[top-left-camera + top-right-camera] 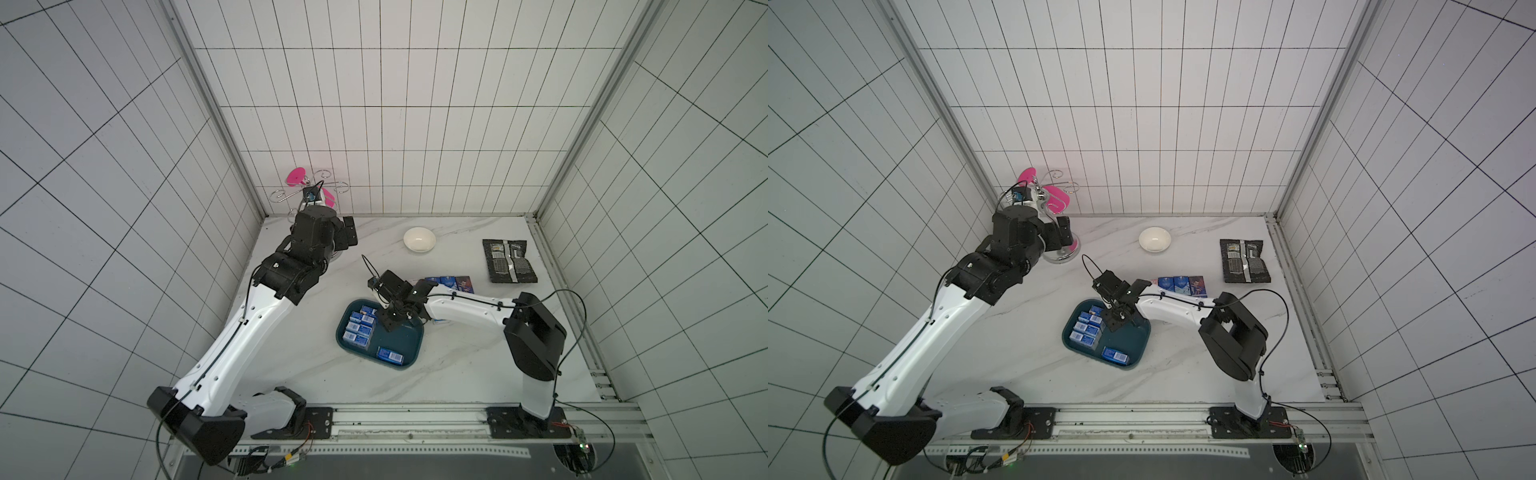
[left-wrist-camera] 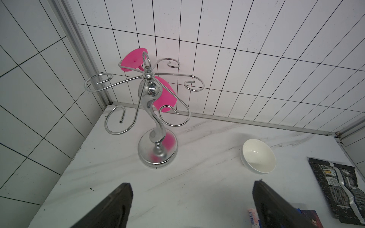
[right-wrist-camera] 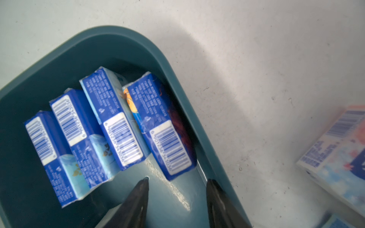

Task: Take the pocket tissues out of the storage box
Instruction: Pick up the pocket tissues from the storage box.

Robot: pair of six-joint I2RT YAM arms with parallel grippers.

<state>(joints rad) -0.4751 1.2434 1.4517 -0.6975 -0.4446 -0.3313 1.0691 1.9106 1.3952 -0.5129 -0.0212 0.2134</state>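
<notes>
1. Inside the shallow dark teal plastic storage box [image 1: 403,338], blue soft-wrapped pocket tissues [image 3: 118,126] lean in a row along one wall.
2. Right gripper [image 3: 177,180] hovers just short of the end pack [image 3: 167,134], jaws part-open, holding nothing.
3. Light, squashy, slick by the look: pinch its narrow sides.

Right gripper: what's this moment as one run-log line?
right gripper open, empty | over storage box | near pocket tissues | left gripper open
</notes>
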